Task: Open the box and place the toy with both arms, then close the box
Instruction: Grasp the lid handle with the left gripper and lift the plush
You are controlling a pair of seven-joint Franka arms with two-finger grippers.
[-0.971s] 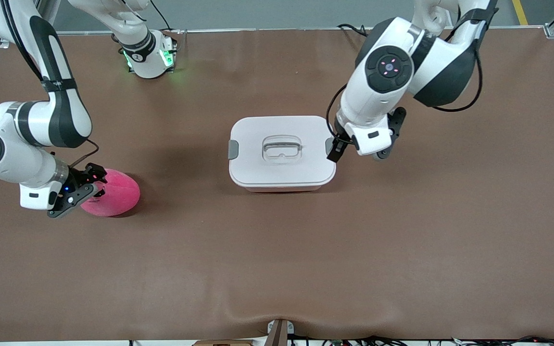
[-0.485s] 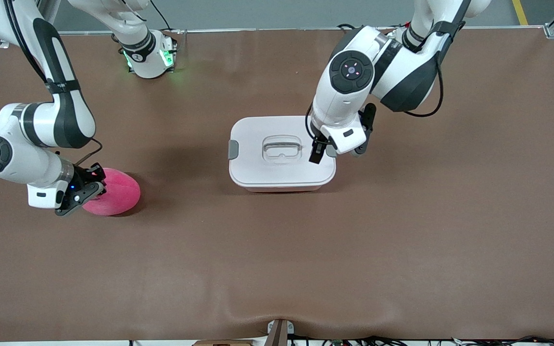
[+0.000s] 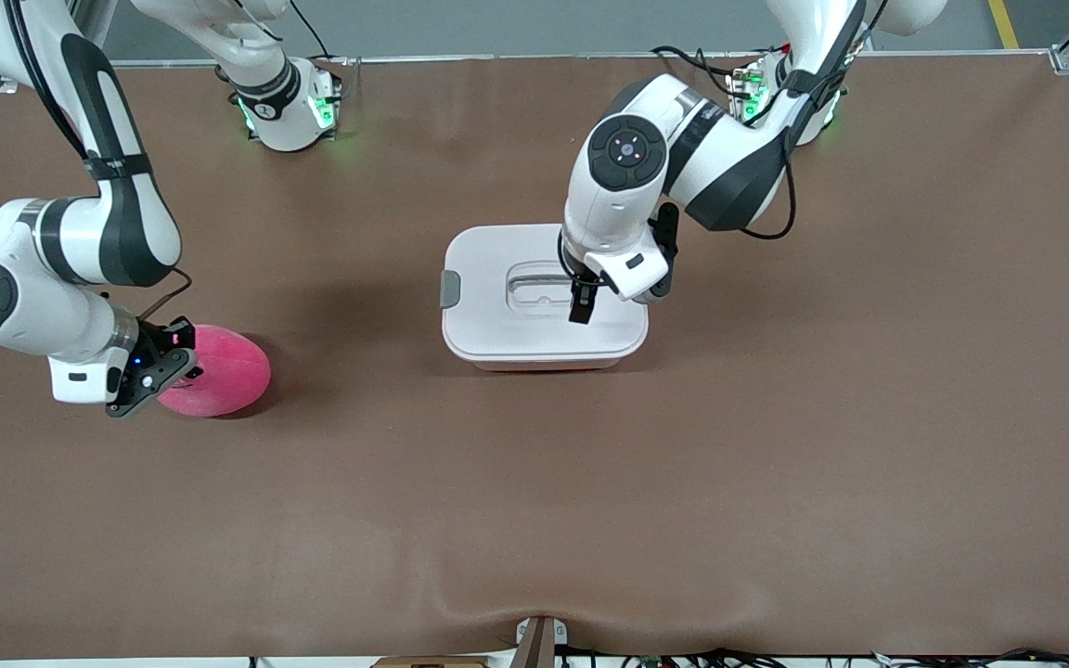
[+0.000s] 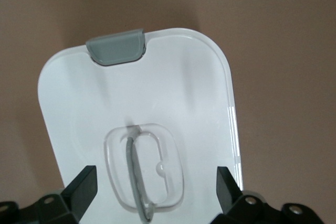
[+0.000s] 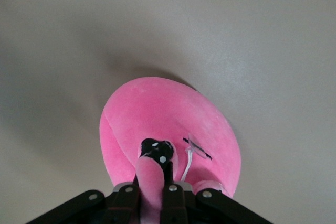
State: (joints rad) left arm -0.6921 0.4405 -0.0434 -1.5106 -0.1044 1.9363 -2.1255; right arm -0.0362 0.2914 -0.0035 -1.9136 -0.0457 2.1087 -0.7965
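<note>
Pinching the toy by an eye stalk in my right gripper, at nine o'clock from the box, while my left gripper hangs wide over its handle to lift the lid.

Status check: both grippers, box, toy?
Left gripper open over the box lid handle. Right gripper shut on the toy, on the table. Lid on, nothing in the way.
</note>
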